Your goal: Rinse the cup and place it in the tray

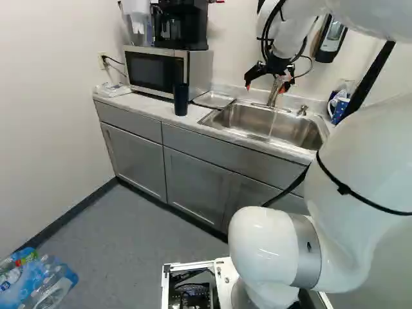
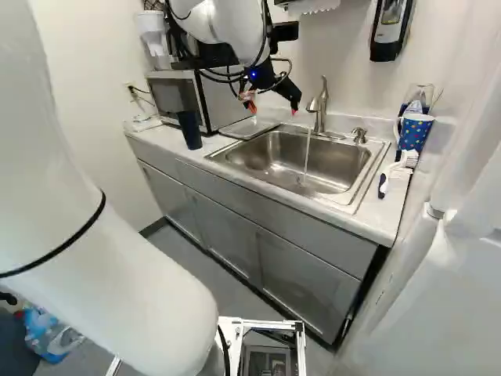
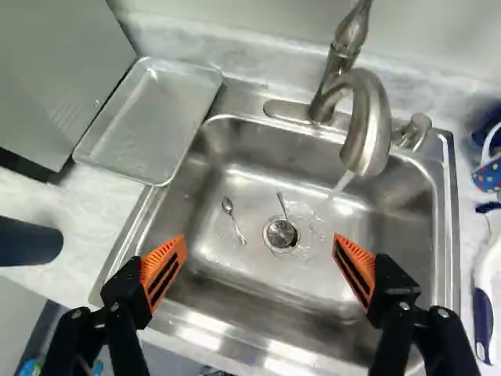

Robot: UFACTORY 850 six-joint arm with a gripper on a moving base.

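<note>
Over the sink, my gripper [image 2: 273, 110] hangs beside the faucet [image 2: 319, 106]; in the wrist view the gripper [image 3: 260, 249] is wide open, nothing between its orange pads. A dark blue cup [image 1: 181, 100] stands upright on the counter, near the microwave; in the wrist view this cup [image 3: 30, 241] lies outward beyond one finger. The shallow metal tray [image 3: 149, 117] rests on the counter between microwave and sink and looks bare. Water [image 2: 306, 160] runs from the faucet into the sink [image 3: 227, 270].
Two small spoons, one a teaspoon [image 3: 233, 219], lie in the basin by the drain. A dotted mug [image 2: 415, 131] and a brush [image 2: 395, 171] sit on the counter at the sink's far side. The microwave [image 1: 161, 67] carries a coffee maker [image 1: 180, 24]. Bottles [image 1: 45, 283] lie on the floor.
</note>
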